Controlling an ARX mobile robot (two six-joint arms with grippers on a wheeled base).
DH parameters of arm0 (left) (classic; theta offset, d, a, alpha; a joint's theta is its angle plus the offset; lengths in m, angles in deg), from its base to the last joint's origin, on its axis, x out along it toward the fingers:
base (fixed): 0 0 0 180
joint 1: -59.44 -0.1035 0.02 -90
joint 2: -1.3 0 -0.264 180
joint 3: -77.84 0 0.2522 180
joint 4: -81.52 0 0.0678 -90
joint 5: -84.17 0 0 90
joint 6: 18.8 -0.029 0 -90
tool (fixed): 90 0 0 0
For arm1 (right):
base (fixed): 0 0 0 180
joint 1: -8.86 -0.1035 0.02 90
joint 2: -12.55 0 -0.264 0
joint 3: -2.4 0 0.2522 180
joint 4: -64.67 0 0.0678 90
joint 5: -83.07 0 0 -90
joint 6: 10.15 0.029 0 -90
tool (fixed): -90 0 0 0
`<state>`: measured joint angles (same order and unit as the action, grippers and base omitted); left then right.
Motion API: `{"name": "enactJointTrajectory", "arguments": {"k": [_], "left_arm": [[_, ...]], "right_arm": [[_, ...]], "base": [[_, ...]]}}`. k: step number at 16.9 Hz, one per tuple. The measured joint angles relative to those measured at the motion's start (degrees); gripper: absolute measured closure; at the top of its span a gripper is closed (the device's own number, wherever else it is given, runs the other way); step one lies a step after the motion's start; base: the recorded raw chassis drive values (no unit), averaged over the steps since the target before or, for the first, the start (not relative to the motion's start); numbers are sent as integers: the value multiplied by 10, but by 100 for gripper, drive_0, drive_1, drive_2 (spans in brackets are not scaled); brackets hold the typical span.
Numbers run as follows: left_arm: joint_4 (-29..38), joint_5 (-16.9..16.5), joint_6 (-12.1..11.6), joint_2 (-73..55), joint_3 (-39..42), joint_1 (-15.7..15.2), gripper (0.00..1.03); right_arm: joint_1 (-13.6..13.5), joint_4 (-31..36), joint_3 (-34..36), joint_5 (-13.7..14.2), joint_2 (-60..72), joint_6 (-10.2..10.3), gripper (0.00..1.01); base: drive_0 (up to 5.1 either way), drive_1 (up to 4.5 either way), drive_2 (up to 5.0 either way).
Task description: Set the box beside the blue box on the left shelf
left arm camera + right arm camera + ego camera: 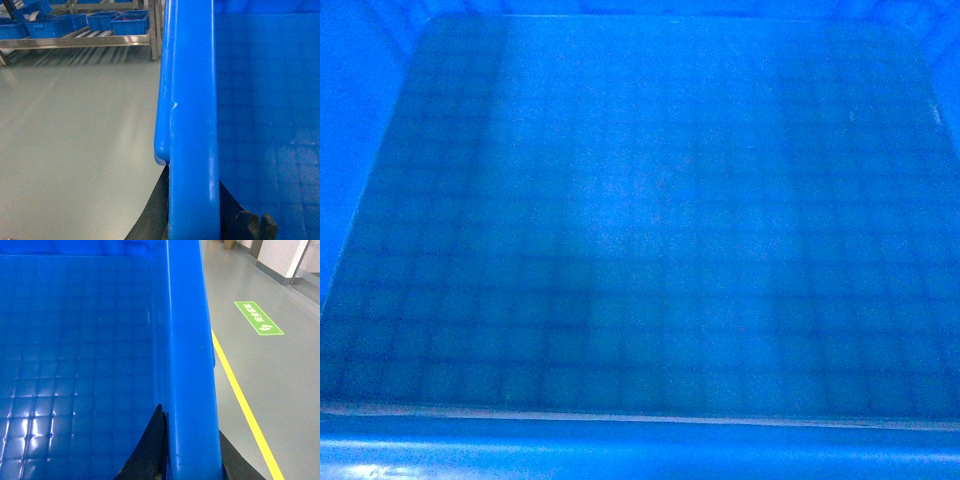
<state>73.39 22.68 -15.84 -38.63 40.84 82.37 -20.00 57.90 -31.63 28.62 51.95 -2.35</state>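
While both claws clamp its opposite rims, left claw (192, 220) and right claw (192, 460), the large glossy blue plastic crate (640, 250) fills the head view.

Box (640, 220) interior bare, open from above. Left of box: open grey floor (75, 150) up to far roller shelf (75, 40) crowded with blue crates (130, 22). Right of box: open floor, yellow line (245, 410).
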Motion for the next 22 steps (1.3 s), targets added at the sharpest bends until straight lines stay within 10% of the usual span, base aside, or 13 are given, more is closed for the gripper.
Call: {"name": "enactJointTrajectory", "arguments": {"k": [22], "left_arm": [[2, 0, 0, -2, 0, 0, 93]], "right_arm": [[0, 1, 0, 0, 2, 0, 91]], "base": [[7, 427, -413]]}}
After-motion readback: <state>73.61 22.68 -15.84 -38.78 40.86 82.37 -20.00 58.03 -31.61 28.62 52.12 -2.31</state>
